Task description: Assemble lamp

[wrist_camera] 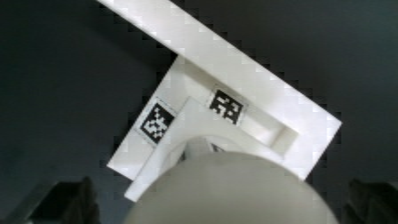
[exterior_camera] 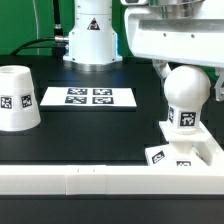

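The bulb (exterior_camera: 186,95) stands upright at the exterior view's right, its tagged neck reaching down to the flat square base (exterior_camera: 190,152). I cannot tell whether the neck sits in the base's socket. My gripper (exterior_camera: 188,72) is right above the bulb, open, one finger on each side of the round head. In the wrist view the bulb head (wrist_camera: 222,190) fills the space between my dark fingers (wrist_camera: 71,200) with a gap on each side, so my gripper (wrist_camera: 219,205) is not closed on it. The base (wrist_camera: 178,120) lies below. The shade (exterior_camera: 18,97) stands mouth down at the far left.
The marker board (exterior_camera: 88,97) lies flat behind the middle of the table. A long white rail (exterior_camera: 100,180) runs along the front edge, and the base rests against it (wrist_camera: 196,50). The arm's white pedestal (exterior_camera: 92,40) stands at the back.
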